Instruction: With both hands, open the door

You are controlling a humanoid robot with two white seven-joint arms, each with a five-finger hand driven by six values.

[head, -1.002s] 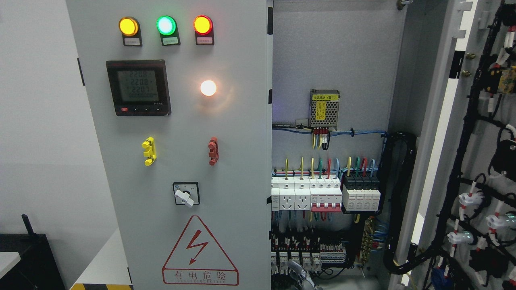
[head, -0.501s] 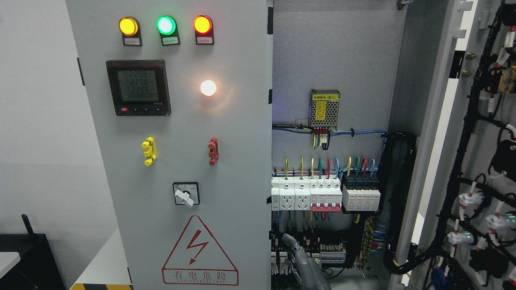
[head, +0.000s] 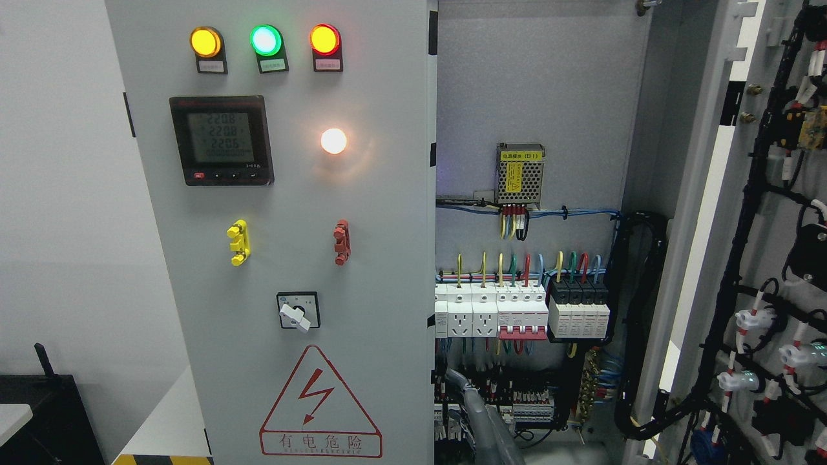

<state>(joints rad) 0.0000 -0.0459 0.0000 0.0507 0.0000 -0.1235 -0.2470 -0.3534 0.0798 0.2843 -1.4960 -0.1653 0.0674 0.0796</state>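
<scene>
Head view: left door (head: 284,258) closed, fills centre-left, its right edge (head: 431,232) beside open bay. Right door (head: 762,258) swung wide at far right, wiring on inner face. Bay between holds breaker row (head: 522,313). A hand (head: 481,416) rises at bottom edge just right of left door's edge, in front of lower terminals (head: 510,403); arm side unclear, finger state cannot be told.

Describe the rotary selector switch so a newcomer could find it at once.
Start at the closed grey left door with three lamps on top. Go down past the meter to just above the red warning triangle. The rotary selector switch is the only black-framed square with a white knob.
</scene>
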